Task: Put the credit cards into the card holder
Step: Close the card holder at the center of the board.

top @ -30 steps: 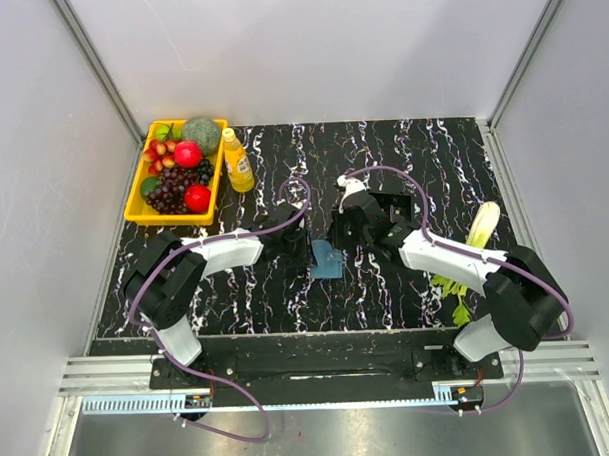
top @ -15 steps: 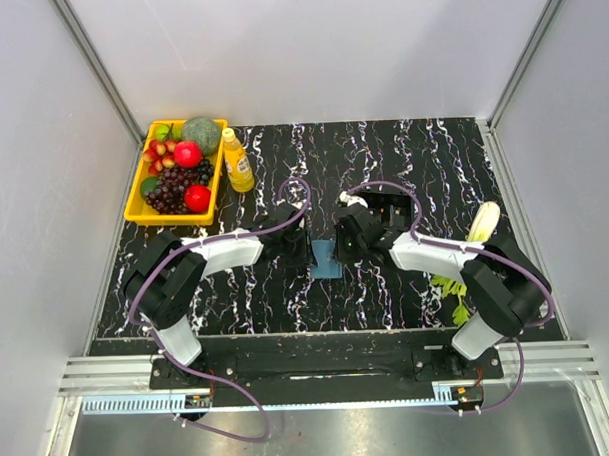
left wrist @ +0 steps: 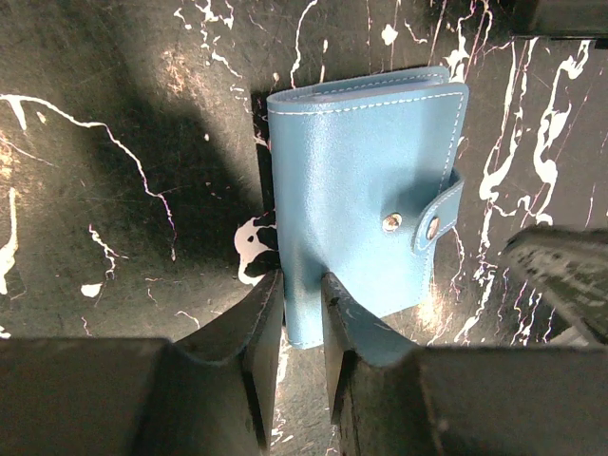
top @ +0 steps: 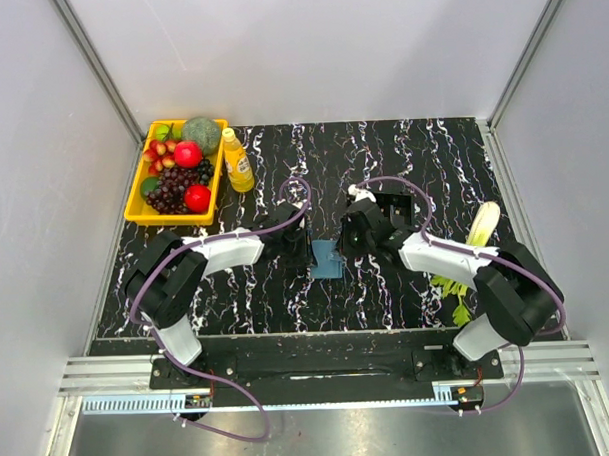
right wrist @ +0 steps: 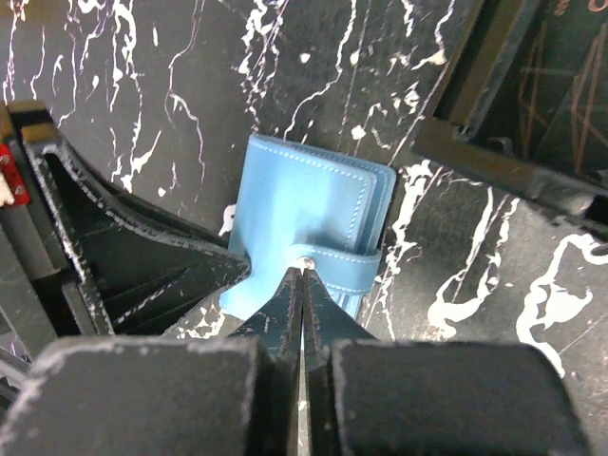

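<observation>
Here, we see our left hand [left wrist: 299, 285] grasping the near edge of the blue card holder [left wrist: 366, 180], which lies folded on the marbled surface [left wrist: 114, 190]. Right hand [right wrist: 302, 273] clenched, tips at its snap strap. Beyond, a black frame [right wrist: 513, 104]. Farthest left, we note a yellow fruit tray [top: 135, 199].

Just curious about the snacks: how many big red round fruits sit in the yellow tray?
2: one red fruit beside the strawberries, the other nearer the arms, right of the grapes. Others may be hidden underneath.
</observation>
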### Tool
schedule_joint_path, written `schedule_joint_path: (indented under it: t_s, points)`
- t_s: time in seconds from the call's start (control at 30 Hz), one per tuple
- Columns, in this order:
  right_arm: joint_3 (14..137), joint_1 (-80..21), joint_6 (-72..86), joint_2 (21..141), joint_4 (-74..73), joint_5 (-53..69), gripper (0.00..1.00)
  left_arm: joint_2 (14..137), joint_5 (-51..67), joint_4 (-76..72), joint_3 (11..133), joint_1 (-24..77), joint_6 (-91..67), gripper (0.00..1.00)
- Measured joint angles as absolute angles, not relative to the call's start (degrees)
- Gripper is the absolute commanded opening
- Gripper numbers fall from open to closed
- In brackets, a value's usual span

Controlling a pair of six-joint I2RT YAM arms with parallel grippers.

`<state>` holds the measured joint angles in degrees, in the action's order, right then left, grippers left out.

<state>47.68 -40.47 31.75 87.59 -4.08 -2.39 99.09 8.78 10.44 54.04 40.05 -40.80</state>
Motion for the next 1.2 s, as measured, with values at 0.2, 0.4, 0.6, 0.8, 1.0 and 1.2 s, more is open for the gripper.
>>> schedule_joint_path:
  t_s: [0.2, 0.4, 0.6, 0.8, 1.0, 1.2]
  points:
    - [47.7, -38.5, 31.8, 88.6, -3.7, -1.8, 0.0, 99.4, 8.8, 10.5, 54.3, 40.1, -40.8, 0.25]
    - [47.7, -38.5, 32.1, 91.1, -3.7, 0.9, 0.0, 99.4, 8.8, 10.6, 54.4, 40.1, -40.8, 0.25]
    - [47.7, -38.5, 32.4, 92.3, -3.0, 2.2, 0.0, 99.4, 8.9, 10.6, 54.4, 40.1, -40.8, 0.25]
    - [47.8, -38.5, 31.7, 93.9, -2.1, 2.4, 0.0, 99.5, 8.9, 10.7, 54.5, 40.1, -40.8, 0.25]
    - [48.0, -38.2, 30.0, 93.9, -2.0, 2.2, 0.0, 99.5, 8.9, 10.9, 54.6, 40.1, -40.8, 0.25]
    - [48.8, -38.1, 29.9, 95.2, -1.2, 3.4, 0.0, 99.5, 8.9, 10.9, 54.6, 40.1, -40.8, 0.25]
